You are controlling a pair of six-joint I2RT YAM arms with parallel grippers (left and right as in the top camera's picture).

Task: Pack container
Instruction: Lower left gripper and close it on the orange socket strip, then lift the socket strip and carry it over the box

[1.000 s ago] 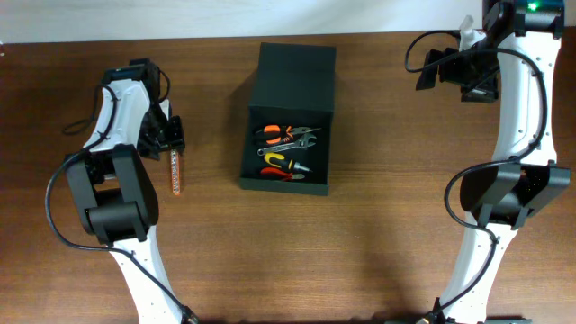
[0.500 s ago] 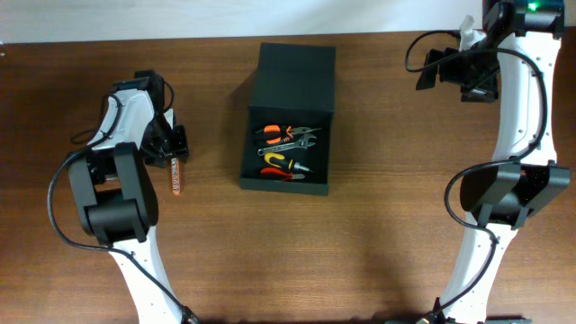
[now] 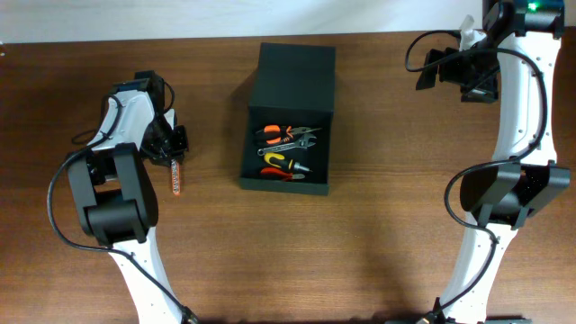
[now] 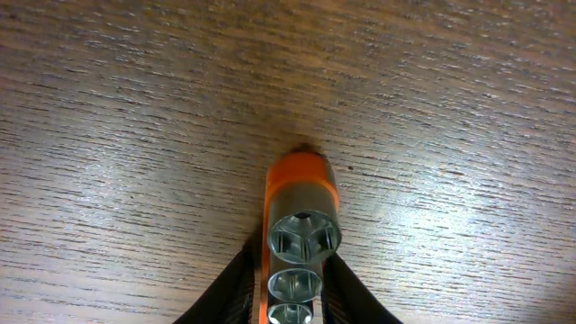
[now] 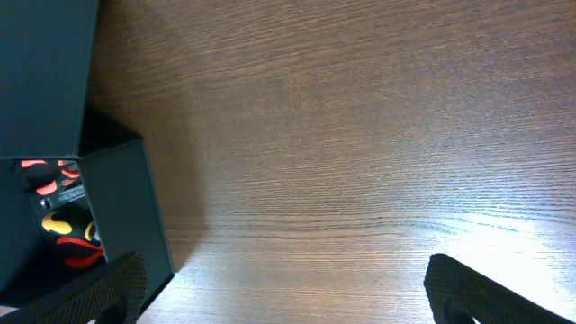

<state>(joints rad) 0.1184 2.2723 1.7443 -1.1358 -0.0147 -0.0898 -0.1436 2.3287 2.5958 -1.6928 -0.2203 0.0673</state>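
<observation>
Tabletop (image 4: 135, 108); left tool (image 4: 292, 274) closing on sockets (image 4: 302, 236)

I'm holding the left gripper (image 3: 171, 144) over the far end of an orange socket rail (image 3: 176, 177) lying on the table (image 3: 360, 243). The container (image 3: 297, 76) is sitting open mid-table, with pliers (image 3: 274, 135) and a wrench (image 3: 304, 137) lying inside. The right gripper (image 3: 430, 67) is hanging well apart.

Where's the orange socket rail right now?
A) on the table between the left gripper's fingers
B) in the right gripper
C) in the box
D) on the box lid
A: the left wrist view shows the socket rail on the table, the left gripper straddling it.
</observation>
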